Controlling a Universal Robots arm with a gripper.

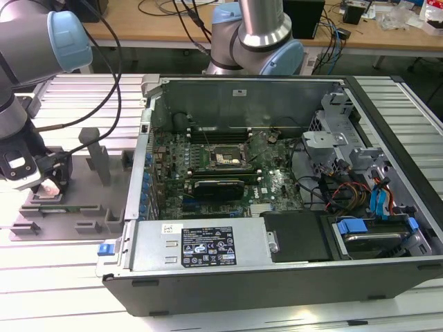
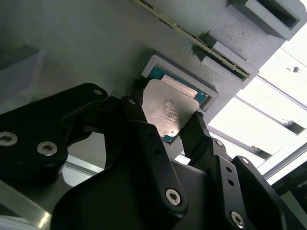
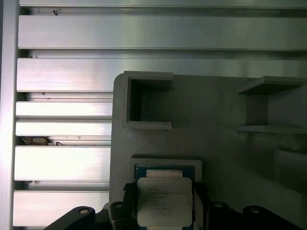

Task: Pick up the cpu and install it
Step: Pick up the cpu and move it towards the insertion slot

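Note:
The cpu, a flat square chip with a shiny silver top and a thin greenish rim, sits at a square pocket of the grey holder plate. In the first wrist view the cpu lies between two black fingers. My gripper is shut on the cpu, its fingers pressing on two opposite edges. The chip looks slightly raised from its pocket. In the exterior view my gripper is low over the holder plate at that view's left. The motherboard socket lies inside the open computer case, far from the gripper.
The open computer case fills the middle and the exterior view's right, its tall side wall facing the holder. Grey posts rise from the holder plate. A second arm's base stands behind the case. Ribbed aluminium table surrounds the plate.

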